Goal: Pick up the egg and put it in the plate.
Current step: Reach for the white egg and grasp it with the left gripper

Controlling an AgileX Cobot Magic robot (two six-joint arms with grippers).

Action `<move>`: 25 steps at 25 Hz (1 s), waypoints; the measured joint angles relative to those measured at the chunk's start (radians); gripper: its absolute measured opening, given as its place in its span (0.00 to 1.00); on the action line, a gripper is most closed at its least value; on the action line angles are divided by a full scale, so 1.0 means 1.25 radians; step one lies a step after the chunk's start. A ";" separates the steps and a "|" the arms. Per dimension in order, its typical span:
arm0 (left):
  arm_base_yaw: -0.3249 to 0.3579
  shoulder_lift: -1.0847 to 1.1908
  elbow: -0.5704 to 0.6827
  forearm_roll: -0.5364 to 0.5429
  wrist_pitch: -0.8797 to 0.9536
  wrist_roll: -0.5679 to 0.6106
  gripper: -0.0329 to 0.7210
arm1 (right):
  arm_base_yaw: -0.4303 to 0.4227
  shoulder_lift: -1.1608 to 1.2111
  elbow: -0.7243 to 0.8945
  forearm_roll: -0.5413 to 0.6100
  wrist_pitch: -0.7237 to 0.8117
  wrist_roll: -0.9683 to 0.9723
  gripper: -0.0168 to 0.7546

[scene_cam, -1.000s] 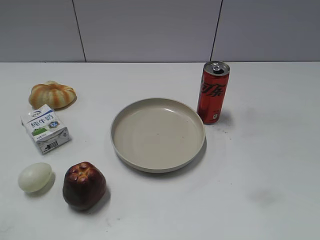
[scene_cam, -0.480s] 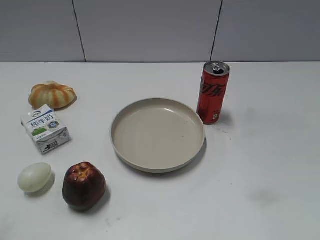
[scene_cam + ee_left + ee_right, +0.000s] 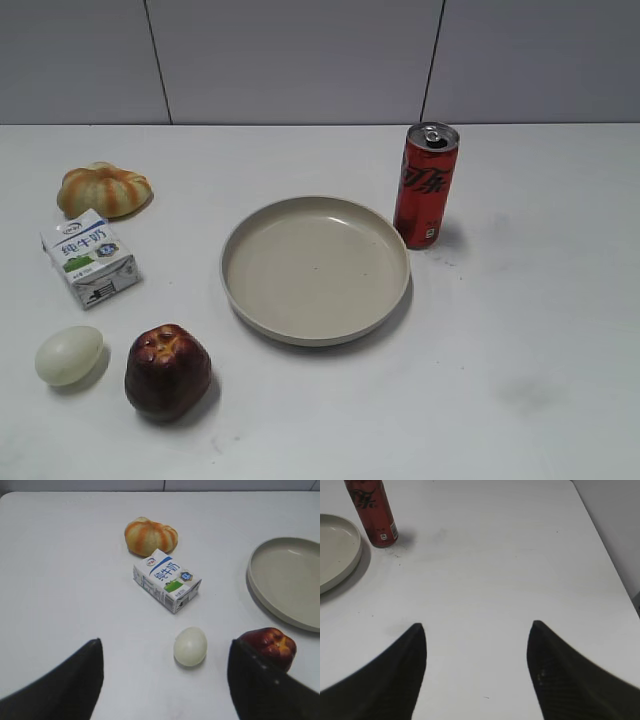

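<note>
**Egg lies on the bench, both hands spread and holding nothing**

The egg [image 3: 69, 355] rests on the white bench [image 3: 520, 330] at the near left of the exterior view, just beside a dark red apple [image 3: 167, 371] on its right; a slim gap seems to part the 2. Behind the egg stands a small milk carton [image 3: 89, 257], and farther back a ribbed tan bread bun [image 3: 104, 190]. The plate [image 3: 316, 268] sits near the middle of the bench, well apart from the egg, with nothing in it. A red soda can [image 3: 426, 185] stands upright just beside the plate's far right rim.

Neither arm shows in the exterior view. In the left wrist view the left hand [image 3: 165, 680] has its 2 dark fingers wide apart, above the bench, with the egg lying ahead of them in the gap and untouched. In the right wrist view the right hand [image 3: 477, 672] is also spread wide over bare bench, with the can and the plate's edge at the upper left.
</note>
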 joint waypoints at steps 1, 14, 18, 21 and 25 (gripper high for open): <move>-0.016 0.036 -0.001 0.004 -0.009 0.008 0.80 | 0.000 0.000 0.000 0.000 0.000 0.000 0.65; -0.150 0.599 -0.131 0.034 -0.026 0.058 0.85 | 0.000 0.000 0.000 0.000 0.000 0.000 0.65; -0.150 0.755 -0.173 0.029 -0.027 0.059 0.87 | 0.000 0.000 0.000 0.000 0.000 0.000 0.65; -0.150 0.846 -0.193 0.005 -0.028 0.084 0.88 | 0.000 0.000 0.000 0.000 0.000 0.000 0.65; -0.150 0.942 -0.215 0.000 -0.042 0.099 0.88 | 0.000 0.000 0.000 0.000 0.000 0.000 0.65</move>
